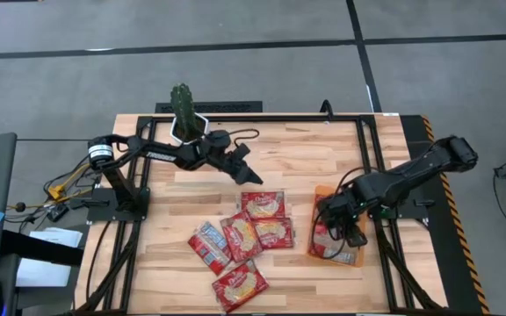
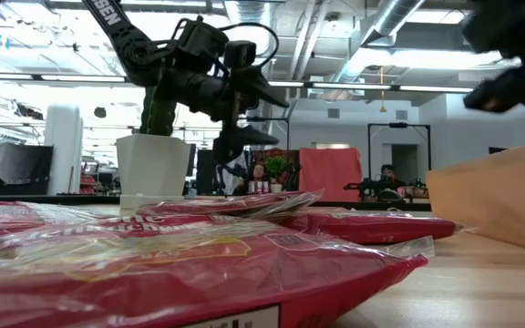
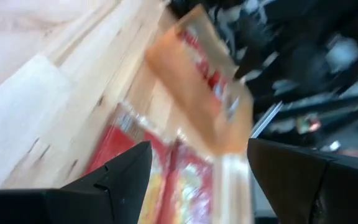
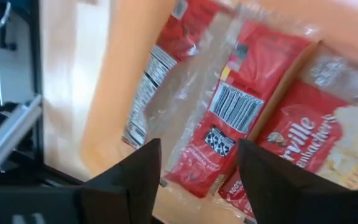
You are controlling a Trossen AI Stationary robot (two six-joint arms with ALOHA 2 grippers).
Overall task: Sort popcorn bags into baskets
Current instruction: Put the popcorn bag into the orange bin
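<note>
Two hands spread | right hand empty over orange tray | left hand empty

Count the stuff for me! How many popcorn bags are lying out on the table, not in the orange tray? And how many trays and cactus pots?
Popcorn bags loose on the table: 5
Orange tray: 1
Cactus pot: 1
Total: 7
</note>
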